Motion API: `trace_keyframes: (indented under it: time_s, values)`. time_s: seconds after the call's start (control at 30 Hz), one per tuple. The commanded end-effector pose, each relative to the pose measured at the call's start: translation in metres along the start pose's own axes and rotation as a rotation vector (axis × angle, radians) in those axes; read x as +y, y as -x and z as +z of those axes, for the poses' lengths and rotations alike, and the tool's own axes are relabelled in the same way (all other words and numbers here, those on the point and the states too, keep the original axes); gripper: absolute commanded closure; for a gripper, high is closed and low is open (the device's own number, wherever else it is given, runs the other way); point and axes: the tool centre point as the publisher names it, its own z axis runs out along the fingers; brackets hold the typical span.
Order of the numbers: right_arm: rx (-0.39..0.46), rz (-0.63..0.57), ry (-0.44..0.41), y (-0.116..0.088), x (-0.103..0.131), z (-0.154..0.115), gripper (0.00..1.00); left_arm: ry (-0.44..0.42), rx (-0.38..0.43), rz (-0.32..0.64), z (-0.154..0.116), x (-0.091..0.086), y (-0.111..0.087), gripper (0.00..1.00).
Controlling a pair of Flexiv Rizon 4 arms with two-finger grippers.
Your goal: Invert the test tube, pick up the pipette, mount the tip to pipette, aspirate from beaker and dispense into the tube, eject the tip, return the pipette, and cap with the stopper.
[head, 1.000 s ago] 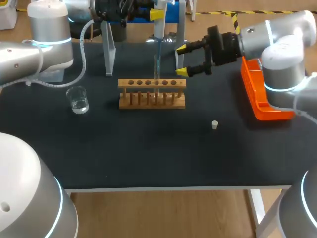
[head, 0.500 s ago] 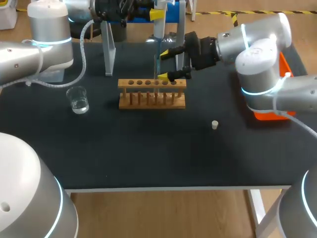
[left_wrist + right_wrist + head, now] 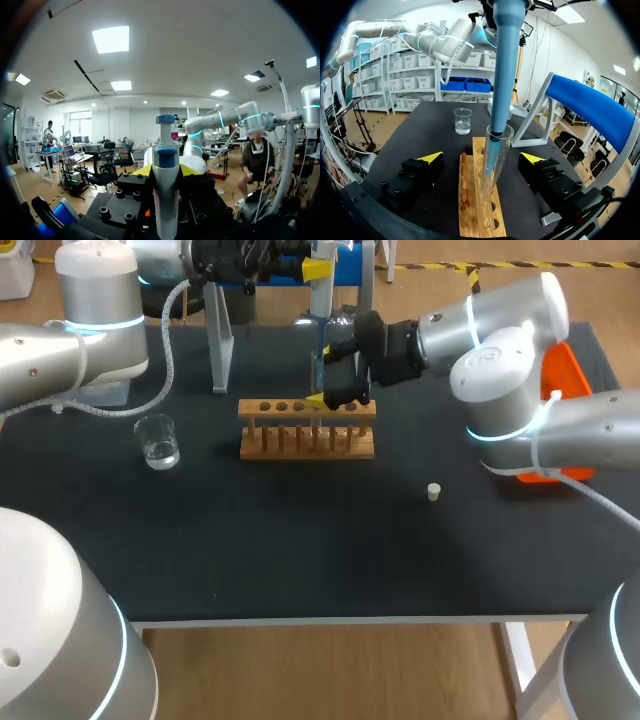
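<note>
The black table [image 3: 300, 550] bears beaker [image 3: 158, 442], wooden rack [image 3: 307, 430] and stopper [image 3: 433, 492]; my right pincer [image 3: 482, 157] straddles the racked tube [image 3: 492, 175], released, while my left pincer [image 3: 166, 170] clenches the pipette [image 3: 166, 200].

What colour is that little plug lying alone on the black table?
Off-white. The stopper shows best in the head view.

Grips the pipette [image 3: 165, 210] upright in the left claw [image 3: 165, 171], yellow tips flanking its white body on either side. Blue band below a blue-capped plunger at its upper end.
</note>
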Motion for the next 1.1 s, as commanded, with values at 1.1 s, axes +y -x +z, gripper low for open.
trace_keyframes:
  time_s: [1.1]
  values:
    - [-0.033, -0.077, -0.012, -0.004, -0.013, 0.018, 0.00, 0.001, 0.005, -0.001, -0.001, -0.001, 0.001, 1.00]
